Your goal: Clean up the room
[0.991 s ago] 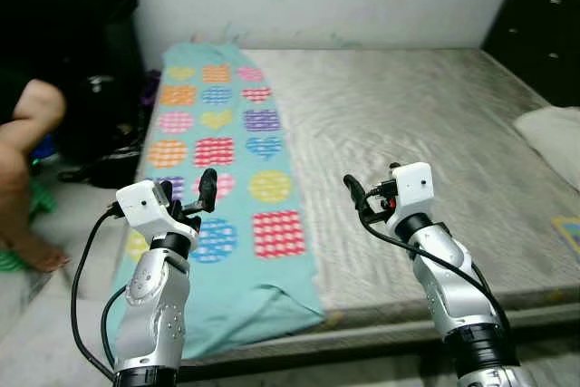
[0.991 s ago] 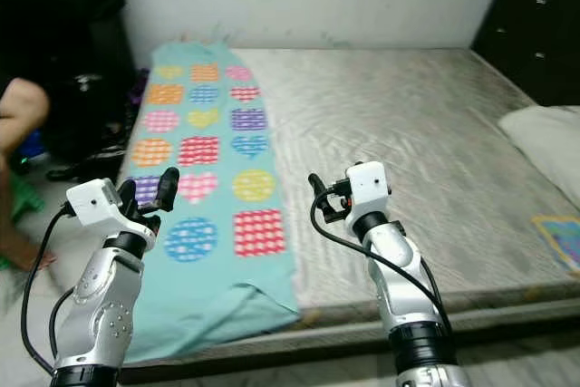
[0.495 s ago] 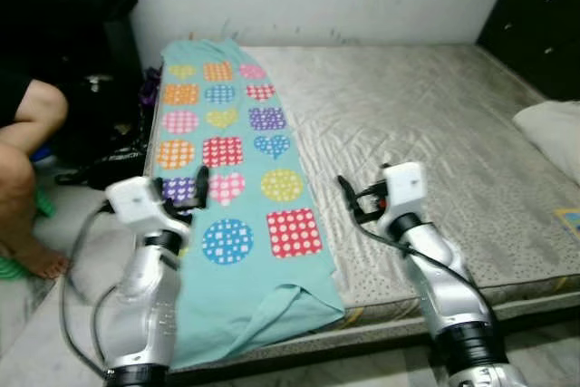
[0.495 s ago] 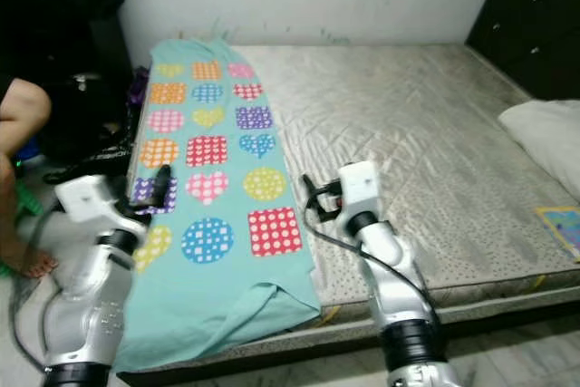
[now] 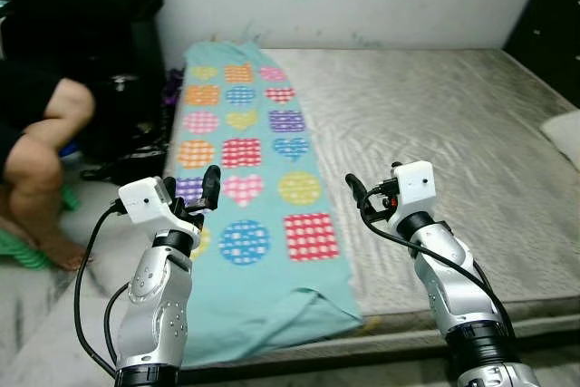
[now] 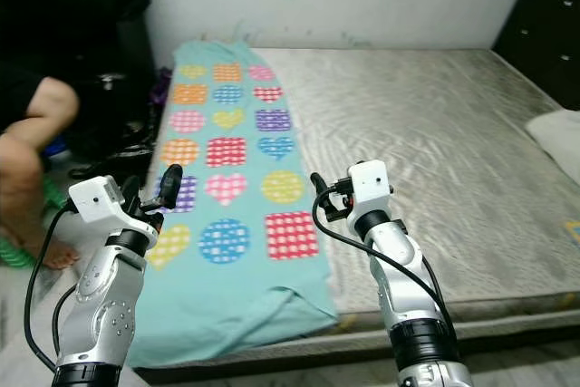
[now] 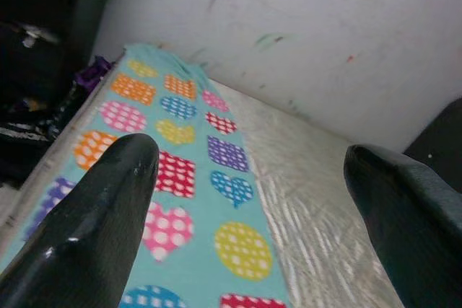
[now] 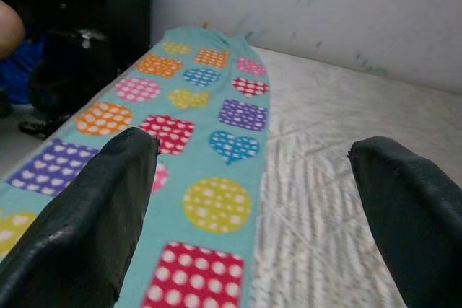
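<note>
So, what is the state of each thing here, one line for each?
Blanket: spread flat along the mattress's left side, near corner folded over the edge.
Mattress: bare, no sheet.
Pillow: lying at the right edge.
Left end effector: open, holding nothing.
Right end effector: open, holding nothing.

A grey bed is carrying a teal patterned blanket lying along its left side, draping over the near edge.
</note>
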Tool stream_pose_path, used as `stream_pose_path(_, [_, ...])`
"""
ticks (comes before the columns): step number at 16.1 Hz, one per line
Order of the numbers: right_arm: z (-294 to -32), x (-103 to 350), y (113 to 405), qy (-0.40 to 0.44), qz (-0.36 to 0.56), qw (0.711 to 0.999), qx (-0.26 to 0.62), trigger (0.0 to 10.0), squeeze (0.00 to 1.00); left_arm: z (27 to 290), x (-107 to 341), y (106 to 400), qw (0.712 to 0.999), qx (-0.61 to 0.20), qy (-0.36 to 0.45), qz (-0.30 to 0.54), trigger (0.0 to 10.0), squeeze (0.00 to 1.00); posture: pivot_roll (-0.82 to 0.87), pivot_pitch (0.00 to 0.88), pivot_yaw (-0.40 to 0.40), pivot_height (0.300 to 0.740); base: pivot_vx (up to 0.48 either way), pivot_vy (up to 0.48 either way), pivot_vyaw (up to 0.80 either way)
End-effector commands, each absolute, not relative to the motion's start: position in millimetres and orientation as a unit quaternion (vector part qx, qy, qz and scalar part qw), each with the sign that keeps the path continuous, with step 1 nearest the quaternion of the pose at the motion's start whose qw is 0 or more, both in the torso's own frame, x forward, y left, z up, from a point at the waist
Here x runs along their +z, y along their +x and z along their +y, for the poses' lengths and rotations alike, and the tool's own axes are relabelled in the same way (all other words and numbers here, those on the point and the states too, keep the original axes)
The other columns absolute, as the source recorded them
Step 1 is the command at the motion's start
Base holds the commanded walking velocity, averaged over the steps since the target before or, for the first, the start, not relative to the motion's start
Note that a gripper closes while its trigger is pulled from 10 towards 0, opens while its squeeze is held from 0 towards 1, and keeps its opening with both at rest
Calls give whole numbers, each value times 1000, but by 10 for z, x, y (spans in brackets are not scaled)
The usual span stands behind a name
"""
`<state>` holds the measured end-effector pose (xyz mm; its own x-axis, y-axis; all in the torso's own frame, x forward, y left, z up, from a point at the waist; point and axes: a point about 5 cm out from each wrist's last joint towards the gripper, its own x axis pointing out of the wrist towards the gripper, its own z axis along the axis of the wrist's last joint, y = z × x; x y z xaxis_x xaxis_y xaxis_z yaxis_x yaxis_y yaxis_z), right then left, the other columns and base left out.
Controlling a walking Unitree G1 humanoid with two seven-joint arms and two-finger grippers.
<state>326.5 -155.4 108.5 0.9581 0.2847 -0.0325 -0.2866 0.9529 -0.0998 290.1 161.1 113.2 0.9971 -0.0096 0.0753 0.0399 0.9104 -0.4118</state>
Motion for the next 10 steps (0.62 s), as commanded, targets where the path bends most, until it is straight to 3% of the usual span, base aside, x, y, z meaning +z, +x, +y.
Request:
stream_pose_path(1, [-1512,1099,3270,-50,5,987,150,10000,0,1656,1141,2909,978,-6,-205,-36,10000,0,-45,0,-40,740,0,480,0])
stream_pose_path(10, [-1505,1107,3274,-50,2,987,151,10000,0,1666,1138,2914,977,0,-208,-37,10000,0,-43,0,-43,740,0,0,0])
